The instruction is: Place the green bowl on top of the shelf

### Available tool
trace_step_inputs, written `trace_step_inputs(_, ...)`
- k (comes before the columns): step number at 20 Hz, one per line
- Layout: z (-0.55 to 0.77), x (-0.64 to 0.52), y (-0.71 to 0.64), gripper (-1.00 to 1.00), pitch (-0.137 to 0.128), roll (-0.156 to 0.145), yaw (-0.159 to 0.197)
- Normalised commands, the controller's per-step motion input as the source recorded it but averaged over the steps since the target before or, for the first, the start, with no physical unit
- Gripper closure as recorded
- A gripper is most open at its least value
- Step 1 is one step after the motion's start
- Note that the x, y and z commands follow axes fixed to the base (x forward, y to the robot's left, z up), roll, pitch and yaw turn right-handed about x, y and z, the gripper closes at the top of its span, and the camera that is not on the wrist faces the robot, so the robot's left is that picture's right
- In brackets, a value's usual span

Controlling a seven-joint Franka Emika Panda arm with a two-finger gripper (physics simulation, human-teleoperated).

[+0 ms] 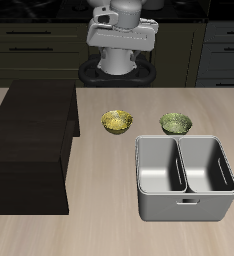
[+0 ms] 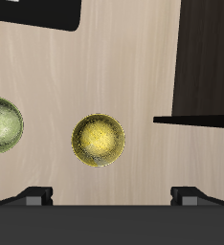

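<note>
From up here my claw (image 2: 111,194) hangs high over the bench (image 1: 109,235) with its two fingers spread wide and nothing between them. The green bowl (image 1: 175,123) sits on the bench just behind the grey two-compartment bin (image 1: 185,177), near its back rim, and apart from the yellow-gold bowl (image 1: 116,121), which lies between it and the shelf (image 1: 31,140). In the wrist view the yellow-gold bowl (image 2: 98,140) is almost under me, while the green bowl (image 2: 3,123) shows only partly at the frame's edge, so I judge I must shift sideways first. I expect the green bowl to be light, rigid and glossy, likely slippery, so I would pinch its thin rim with one finger inside and one outside rather than span it. The bin's back wall stands close, so I would take the rim on the side facing away from the bin. The shelf's flat top is broad and bare, and I see open bench behind both bowls; I would lift well clear before crossing over the yellow-gold bowl and the shelf's edge.
</note>
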Motion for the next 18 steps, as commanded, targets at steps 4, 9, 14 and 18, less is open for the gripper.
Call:
trace_step_inputs(4,-0.05,-0.01,0.39,-1.0,0.024,-0.019,0.019)
trace_step_inputs(9,-0.01,-0.03,0.39,-1.0,0.009,0.035,0.0)
trace_step_inputs(14,0.04,0.01,0.51,-1.0,-0.009,0.042,-0.006)
trace_step_inputs(18,0.02,0.07,0.42,-1.0,-0.001,0.03,0.003)
